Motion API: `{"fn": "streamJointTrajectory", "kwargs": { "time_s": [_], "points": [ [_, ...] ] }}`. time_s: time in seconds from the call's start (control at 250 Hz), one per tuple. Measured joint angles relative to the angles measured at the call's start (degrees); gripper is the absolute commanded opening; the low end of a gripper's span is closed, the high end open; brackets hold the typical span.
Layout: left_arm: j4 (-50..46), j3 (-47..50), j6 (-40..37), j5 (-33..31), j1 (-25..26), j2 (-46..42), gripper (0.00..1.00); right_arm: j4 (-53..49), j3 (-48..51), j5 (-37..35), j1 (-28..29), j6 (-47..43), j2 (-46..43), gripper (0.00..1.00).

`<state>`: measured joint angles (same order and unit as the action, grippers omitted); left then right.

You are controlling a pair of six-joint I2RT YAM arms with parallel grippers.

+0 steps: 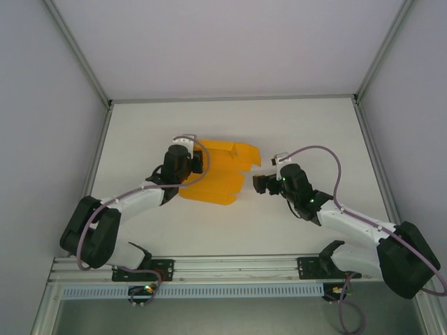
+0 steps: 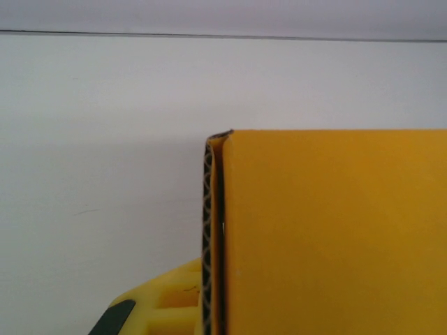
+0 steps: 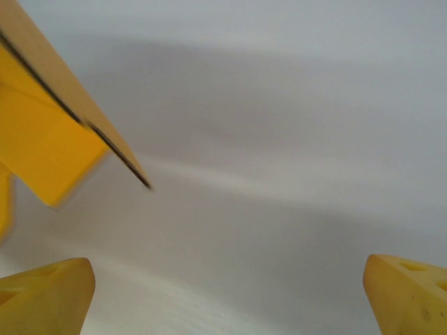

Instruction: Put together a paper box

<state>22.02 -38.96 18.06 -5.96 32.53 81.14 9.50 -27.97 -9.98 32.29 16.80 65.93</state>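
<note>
1. Surface (image 1: 293, 132): white and walled on three sides.
2. Paper box (image 1: 222, 174): orange-yellow card, partly folded, held up above the middle of the surface between the two arms, with flaps spread toward the far right.
3. Left claw (image 1: 198, 163): at the box's left edge, clamped on a folded double layer of card (image 2: 328, 230). One yellow finger (image 2: 164, 307) presses against the corrugated edge; the other is hidden behind the card.
4. Right claw (image 1: 259, 183): just beside the box's right edge, not touching it. Its fingertips (image 3: 49, 293) stand wide apart with nothing between them.
</note>
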Motion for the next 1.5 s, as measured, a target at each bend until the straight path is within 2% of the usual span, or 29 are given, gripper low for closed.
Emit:
{"fn": "streamJointTrajectory", "kwargs": {
  "time_s": [0.176, 0.503, 0.671, 0.847, 1.006, 1.294, 1.501],
  "points": [
    [-0.02, -0.33, -0.02, 1.77, 0.00, -0.66, 0.00, 0.87, -1.68, -0.81, -0.17, -0.11, 5.92, 1.00],
    [0.00, -0.35, -0.13, 3.23, -0.07, -0.92, 0.00, 1.68, -14.51, -0.02, -0.48, -6.08, 13.88, 1.00],
    [-0.31, -0.35, -3.19, 2.71, 0.15, -1.05, 0.00, -0.83, -17.53, 2.16, -0.85, -8.81, 18.32, 1.00],
    [-1.14, -0.72, -5.55, 1.77, 0.98, -0.35, 0.00, -2.78, -18.43, 1.03, -0.70, -9.77, 19.98, 1.00],
    [-2.19, -1.90, -7.26, -1.18, 2.99, 0.59, 0.00, -5.64, -18.93, -4.09, 1.20, -9.09, 20.24, 1.00],
    [-2.23, -4.37, -7.85, -11.65, 6.10, 2.08, 0.00, -16.00, -28.61, -22.40, 8.22, -2.03, 25.73, 0.99],
    [-2.60, -4.59, -7.32, -12.74, 6.82, 2.16, 0.00, -17.84, -28.55, -26.23, 9.55, -0.28, 24.72, 1.00]
  ]
}}
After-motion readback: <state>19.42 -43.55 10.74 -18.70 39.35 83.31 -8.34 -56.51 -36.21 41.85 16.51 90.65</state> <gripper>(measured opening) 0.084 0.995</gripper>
